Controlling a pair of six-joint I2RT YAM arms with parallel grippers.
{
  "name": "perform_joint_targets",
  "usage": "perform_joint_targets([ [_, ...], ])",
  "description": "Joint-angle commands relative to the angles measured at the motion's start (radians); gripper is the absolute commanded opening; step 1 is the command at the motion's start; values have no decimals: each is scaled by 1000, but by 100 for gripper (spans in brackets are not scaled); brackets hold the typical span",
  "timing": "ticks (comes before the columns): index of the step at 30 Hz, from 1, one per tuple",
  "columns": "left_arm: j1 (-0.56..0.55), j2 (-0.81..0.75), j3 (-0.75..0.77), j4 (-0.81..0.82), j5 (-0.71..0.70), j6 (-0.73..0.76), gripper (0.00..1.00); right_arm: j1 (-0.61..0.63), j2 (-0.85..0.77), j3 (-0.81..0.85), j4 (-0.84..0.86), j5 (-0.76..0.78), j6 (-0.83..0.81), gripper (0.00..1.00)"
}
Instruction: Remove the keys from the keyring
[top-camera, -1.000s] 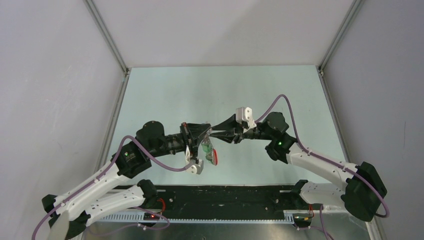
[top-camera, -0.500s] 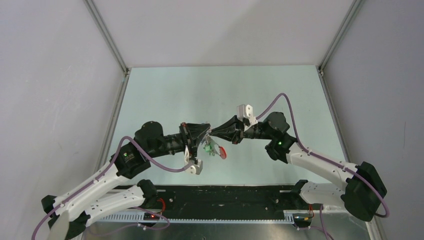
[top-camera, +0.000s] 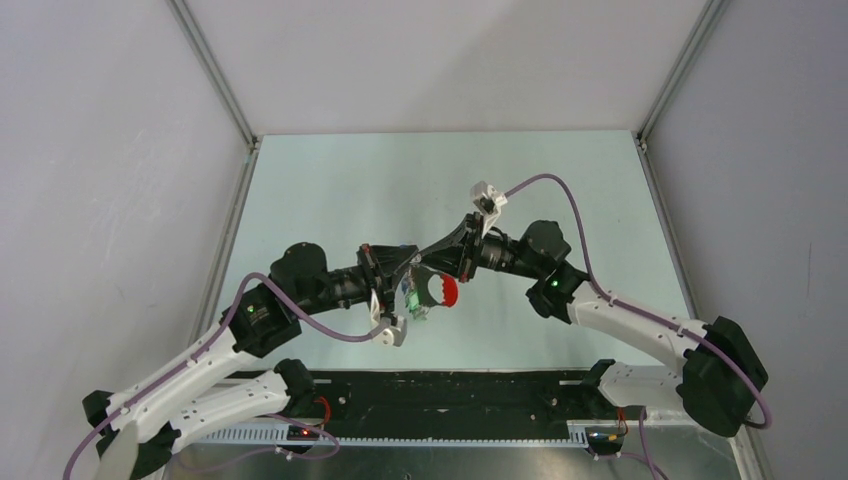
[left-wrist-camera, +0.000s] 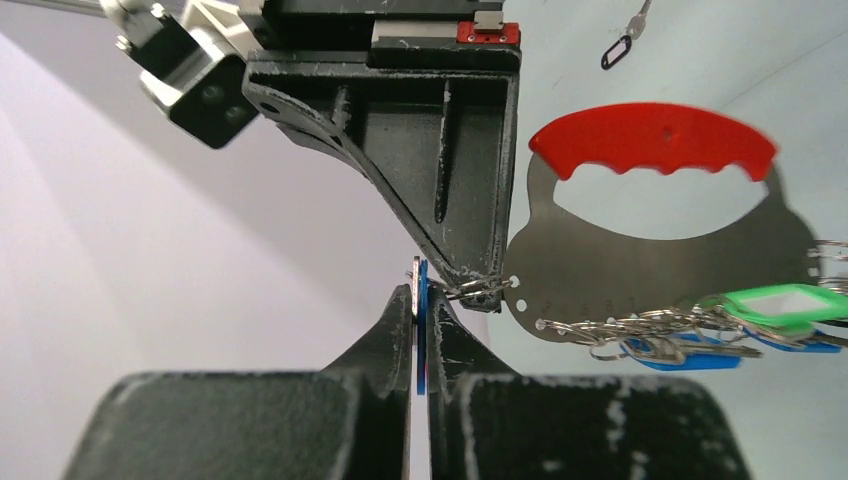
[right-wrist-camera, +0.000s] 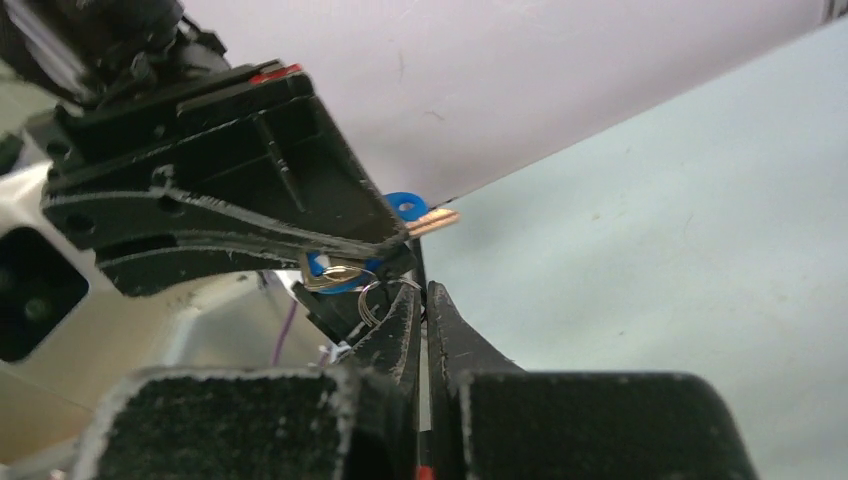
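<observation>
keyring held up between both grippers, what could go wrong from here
1. The left gripper pinches a blue tag by its flat sides; a pull could slide it out.
2. The keyring and the other keys hang in the air from the two grippers' fingertip grip; a slip would drop the bunch onto the table.
3. The two grippers' tips almost touch, so they may collide.

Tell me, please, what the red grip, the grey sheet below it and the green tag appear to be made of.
The red grip is probably plastic: uniform matte colour, moulded finger ridges. The grey sheet looks like thin brushed metal, with a dull sheen and punched holes, though stiff plastic is possible. The green tag looks like glossy plastic with a pale window.
</observation>
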Motion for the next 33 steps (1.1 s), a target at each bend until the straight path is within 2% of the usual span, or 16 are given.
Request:
perform_joint_targets([
  [1,-5,-14,29,81,34,15,0,-26,34,18,24,113,277,0],
  [8,-5,-26,38,80,36,5,0,-42,37,-5,35,155,308,0],
  [16,-6,35,-7,80,86,-21,0,-38,46,-4,105,213,502,0],
  [23,-26,66,-22,79,122,-35,0,-24,6,12,-52,353,619,0],
  [29,-31,52,-43,80,54,-19,0,-46,-50,44,-220,393,674,0],
  [30,-31,47,-38,81,38,-18,0,-51,-53,45,-220,385,659,11],
  [31,-31,45,-27,80,29,-17,0,-54,-54,45,-218,367,612,17],
  [32,-31,39,-20,80,23,-17,0,-57,-54,44,-214,352,578,28],
  [33,-32,36,-8,80,21,-17,0,-59,-56,43,-201,315,502,36],
])
